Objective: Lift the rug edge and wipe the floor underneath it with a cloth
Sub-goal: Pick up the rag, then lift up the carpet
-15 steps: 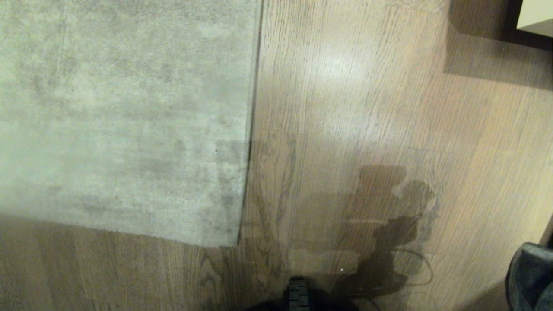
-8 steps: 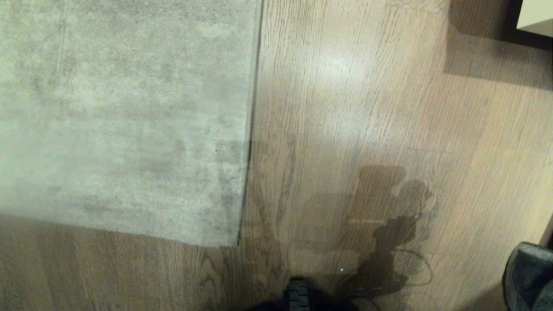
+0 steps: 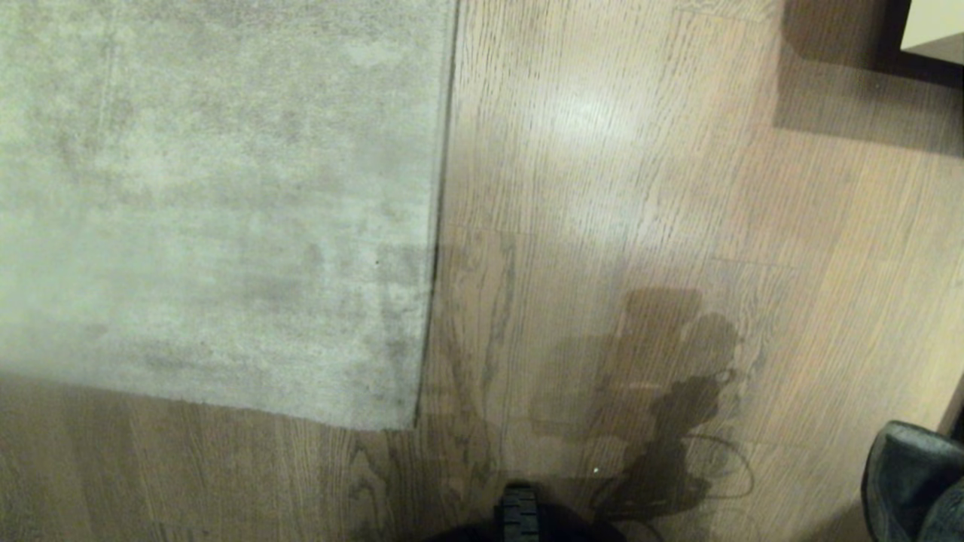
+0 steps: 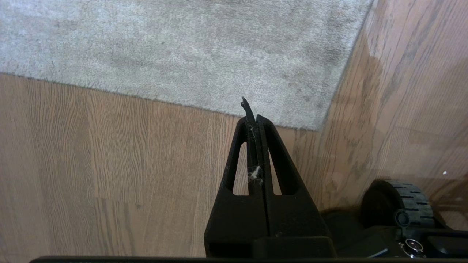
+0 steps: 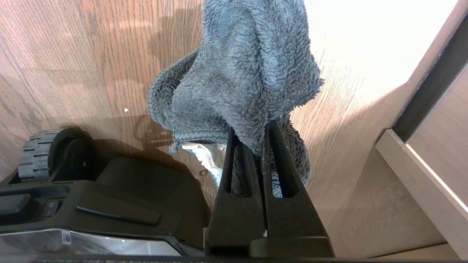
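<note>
The pale grey-beige rug (image 3: 211,203) lies flat on the wood-plank floor (image 3: 640,188), its near right corner about mid-frame in the head view; the same rug (image 4: 204,51) shows in the left wrist view. My left gripper (image 4: 253,116) hangs shut and empty above the floor (image 4: 109,157) just short of the rug's edge. My right gripper (image 5: 256,140) is shut on the grey fluffy cloth (image 5: 237,76), which drapes over its fingertips above the floor (image 5: 91,47). That cloth (image 3: 915,482) peeks in at the head view's lower right corner.
My base's front wheel (image 3: 520,516) sits at the bottom centre, with the same base (image 5: 109,193) and wheel (image 5: 40,153) beside the right gripper. A dark-framed piece of furniture (image 3: 934,38) stands at the far right, and a cabinet edge (image 5: 420,168) lies close to the right gripper.
The cloth at the lower right corner of the head view has slid a little to the left. The rug and the floor have not moved.
</note>
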